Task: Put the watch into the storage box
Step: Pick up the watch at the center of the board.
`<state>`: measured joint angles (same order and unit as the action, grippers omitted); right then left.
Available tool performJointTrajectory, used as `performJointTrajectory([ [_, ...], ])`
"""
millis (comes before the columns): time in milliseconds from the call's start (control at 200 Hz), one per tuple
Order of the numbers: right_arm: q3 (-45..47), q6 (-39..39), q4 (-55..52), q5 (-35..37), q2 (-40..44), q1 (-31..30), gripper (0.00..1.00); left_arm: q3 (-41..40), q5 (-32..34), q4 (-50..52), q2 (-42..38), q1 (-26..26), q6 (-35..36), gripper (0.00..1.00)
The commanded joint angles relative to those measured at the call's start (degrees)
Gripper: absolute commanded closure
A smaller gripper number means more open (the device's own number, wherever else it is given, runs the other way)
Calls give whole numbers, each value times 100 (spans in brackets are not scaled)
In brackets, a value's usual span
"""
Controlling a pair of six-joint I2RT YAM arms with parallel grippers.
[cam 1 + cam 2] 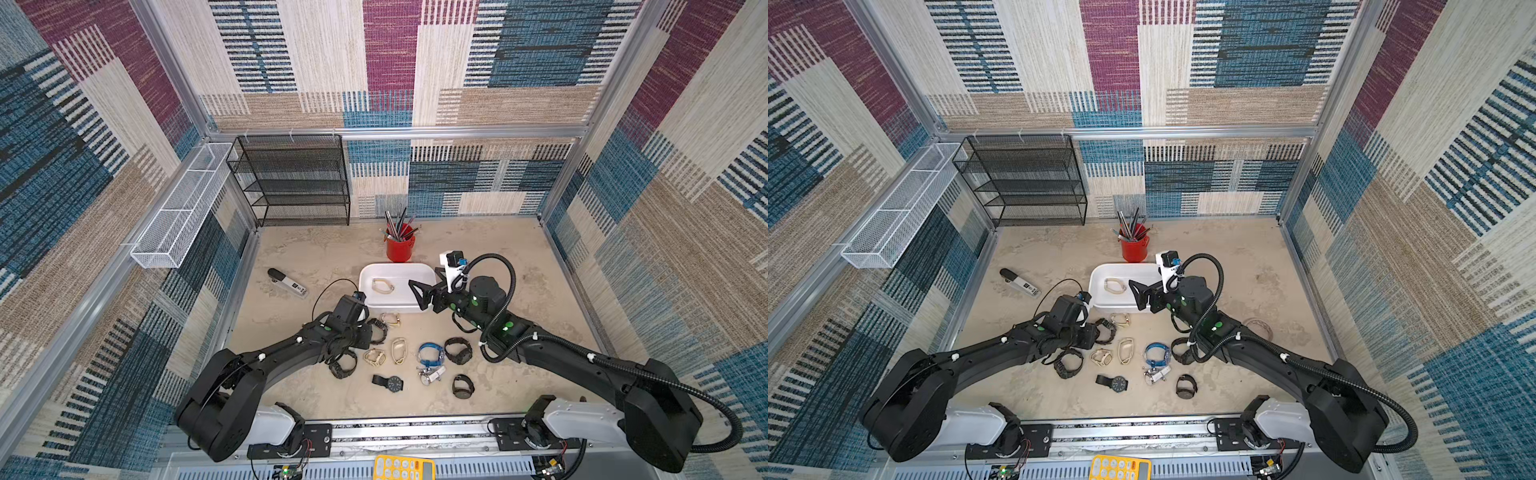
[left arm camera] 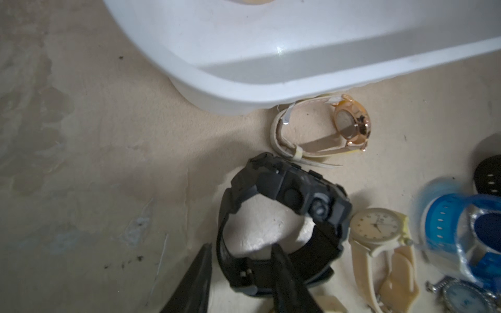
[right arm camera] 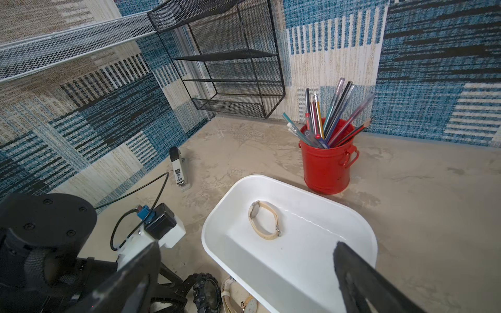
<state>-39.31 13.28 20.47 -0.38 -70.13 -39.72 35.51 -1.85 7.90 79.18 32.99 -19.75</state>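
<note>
Sand-coloured table (image 1: 519, 291), walled with patterned fabric. A black mesh shelf (image 1: 291, 178) stood at the back wall, and a white wire basket (image 1: 183, 208) hung on the left wall. The storage box (image 1: 370, 272), a shallow white tub, lay mid-table and held one beige-strapped watch (image 1: 382, 286). The right gripper (image 1: 415, 296) hovered over the box's right end, jaws spread wide and empty. Behind the box stood a red cup (image 1: 400, 248) filled with pens and pencils. A stapler (image 1: 286, 283) lay to the box's left, well apart.

The left gripper (image 2: 241, 252) was lowered at the black watch (image 2: 287, 189), which stood on edge on the table outside the box, near its front wall. One finger was outside the strap and the other inside the loop. They were closing but had not yet pinched the strap. A rose-gold watch (image 2: 349, 122) lay just beside the box wall. A cream watch (image 2: 376, 225) and a blue watch (image 2: 455, 230) lay near the black one.
</note>
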Motion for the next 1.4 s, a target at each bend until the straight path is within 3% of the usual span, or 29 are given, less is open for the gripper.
performJointTrajectory([
  [0,-29,8,19,87,17,1,0,53,-79,-49,69,-3,-19,77],
  [195,-42,-9,37,108,-32,0,0,53,-63,-42,142,-4,15,100],
  [456,-56,-45,24,154,-1,0,0,93,-85,60,-139,-3,-50,100],
  [961,-128,-27,37,77,-115,0,0,372,29,237,-1567,-3,-152,100],
  [1392,-59,198,-38,309,82,0,0,1381,-219,-118,-483,27,-74,100],
])
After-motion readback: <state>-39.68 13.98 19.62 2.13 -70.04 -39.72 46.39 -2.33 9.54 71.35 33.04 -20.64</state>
